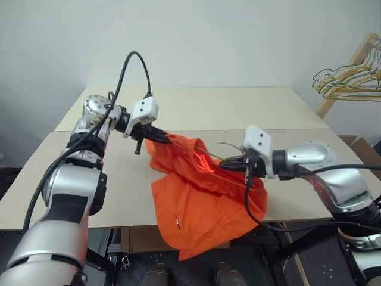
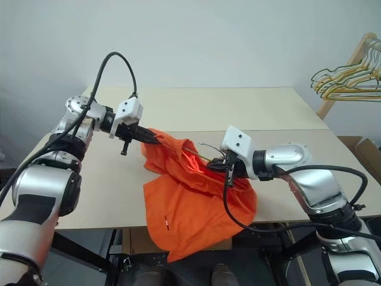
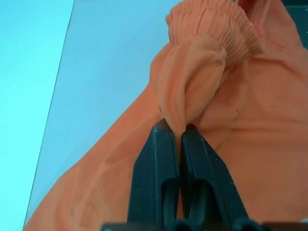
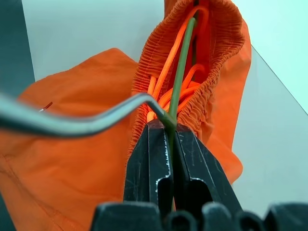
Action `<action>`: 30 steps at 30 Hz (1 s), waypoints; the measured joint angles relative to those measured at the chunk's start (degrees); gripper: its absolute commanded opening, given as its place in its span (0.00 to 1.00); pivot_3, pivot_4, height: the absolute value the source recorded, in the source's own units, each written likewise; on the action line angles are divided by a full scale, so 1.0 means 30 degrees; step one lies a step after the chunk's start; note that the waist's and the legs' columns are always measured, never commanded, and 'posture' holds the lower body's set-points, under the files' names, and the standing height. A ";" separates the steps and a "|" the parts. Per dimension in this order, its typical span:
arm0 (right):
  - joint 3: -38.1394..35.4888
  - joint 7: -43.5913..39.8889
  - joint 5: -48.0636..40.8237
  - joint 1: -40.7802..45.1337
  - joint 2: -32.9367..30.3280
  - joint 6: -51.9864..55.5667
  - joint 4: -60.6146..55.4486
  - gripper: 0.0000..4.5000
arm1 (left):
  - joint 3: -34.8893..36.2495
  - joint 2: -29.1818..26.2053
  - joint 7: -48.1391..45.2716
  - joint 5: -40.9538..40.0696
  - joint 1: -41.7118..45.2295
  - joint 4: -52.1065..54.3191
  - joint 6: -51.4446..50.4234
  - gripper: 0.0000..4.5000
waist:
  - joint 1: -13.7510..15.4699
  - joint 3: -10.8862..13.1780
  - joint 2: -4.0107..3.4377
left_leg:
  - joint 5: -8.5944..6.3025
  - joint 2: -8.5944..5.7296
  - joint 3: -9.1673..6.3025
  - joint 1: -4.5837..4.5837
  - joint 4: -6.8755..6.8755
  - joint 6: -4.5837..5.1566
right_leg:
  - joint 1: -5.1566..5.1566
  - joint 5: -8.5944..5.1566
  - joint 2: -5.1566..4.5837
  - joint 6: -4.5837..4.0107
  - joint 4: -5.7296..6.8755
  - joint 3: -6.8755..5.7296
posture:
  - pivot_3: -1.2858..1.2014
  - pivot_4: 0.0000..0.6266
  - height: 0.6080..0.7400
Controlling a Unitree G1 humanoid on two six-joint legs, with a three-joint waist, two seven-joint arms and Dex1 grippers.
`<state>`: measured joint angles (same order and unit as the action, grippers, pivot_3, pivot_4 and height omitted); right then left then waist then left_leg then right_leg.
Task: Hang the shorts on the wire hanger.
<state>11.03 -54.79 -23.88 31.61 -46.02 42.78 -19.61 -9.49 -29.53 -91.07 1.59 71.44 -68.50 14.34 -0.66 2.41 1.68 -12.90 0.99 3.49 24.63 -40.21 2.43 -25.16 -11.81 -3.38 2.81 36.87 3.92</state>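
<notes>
Over the beige table (image 1: 238, 107) we held the shorts (image 1: 199, 202), our left gripper (image 3: 175, 132) pinching their fabric, our right gripper (image 4: 168, 127) clamped on the wire hanger (image 4: 183, 62) running into the waistband.

Shorts and hanger at the table's front edge

The shorts (image 1: 202, 202) drape over the table's (image 1: 238, 107) near edge; the wire hanger (image 4: 180, 72) runs inside their waistband; spare hangers (image 1: 351, 80) hang far right.
</notes>
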 measured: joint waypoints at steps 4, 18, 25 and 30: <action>-0.0308 0.0007 -0.0425 -0.0013 0.0001 0.0283 -0.0023 0.00 | 0.0070 0.0005 -0.0381 -0.0075 -0.0001 0.0017 -0.0372 0.12 | -0.0037 0.0000 0.0000 | 0.0000 0.0004 0.0001 -0.0006 0.0000 0.0000 | 0.0000 0.0001 0.0005 -0.0001 0.0004 0.0001 | 0.53 0.00 1.00; -0.0360 -0.0260 -0.0761 0.0028 -0.0185 0.1396 0.0182 0.00 | -0.0019 -0.0532 -0.0413 -0.0577 -0.0055 0.0082 -0.1063 0.00 | -0.0002 0.0000 0.0001 | 0.0000 0.0001 0.0001 0.0000 0.0002 0.0000 | -0.0001 -0.0001 -0.0001 -0.0001 -0.0003 0.0001 | 0.52 0.00 1.00; -0.0452 -0.0448 -0.0793 0.0027 -0.0278 0.1707 0.0149 0.00 | -0.1038 -0.0704 -0.0416 -0.0895 -0.0106 0.0080 -0.0988 0.00 | -0.0013 0.0001 0.0001 | 0.0000 0.0002 0.0002 0.0000 0.0001 0.0000 | -0.0002 -0.0001 0.0000 -0.0001 -0.0003 0.0001 | 0.52 0.00 1.00; -0.0463 -0.0489 -0.0825 0.0025 -0.0433 0.1729 0.0145 0.00 | -0.1065 -0.0703 -0.0417 -0.0986 -0.0114 0.0074 -0.0530 0.00 | -0.0005 0.0000 0.0001 | 0.0000 0.0001 0.0002 0.0000 0.0002 0.0000 | -0.0002 -0.0001 -0.0001 -0.0001 -0.0004 0.0001 | 0.52 0.00 1.00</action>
<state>9.64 -56.26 -26.35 31.69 -47.32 47.97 -19.17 -12.68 -31.64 -92.32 -1.37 71.10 -68.27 12.75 -0.67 2.41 1.68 -12.90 0.99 3.49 24.63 -40.21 2.43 -25.17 -11.81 -3.38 2.81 36.86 3.93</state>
